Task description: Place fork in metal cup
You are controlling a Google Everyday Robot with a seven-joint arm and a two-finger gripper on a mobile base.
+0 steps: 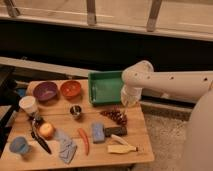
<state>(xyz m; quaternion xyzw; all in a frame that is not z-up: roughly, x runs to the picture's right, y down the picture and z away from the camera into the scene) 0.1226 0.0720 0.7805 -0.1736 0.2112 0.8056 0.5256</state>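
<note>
The task looks underway: the cup [76,111] holds no fork, but the hand [129,99], closed on what looks like a fork, hangs at its three o'clock.

Arm [170,82] is showing white rounded casing with small dark holes; pale gripper [128,100] is hanging at its seven o'clock.

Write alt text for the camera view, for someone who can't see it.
A white robot arm reaches in from the right, its shut hand at the right edge of a green tray on a wooden table. A small metal cup stands in front of a purple bowl and an orange bowl; what looks like a thin fork hangs from the hand.
</note>
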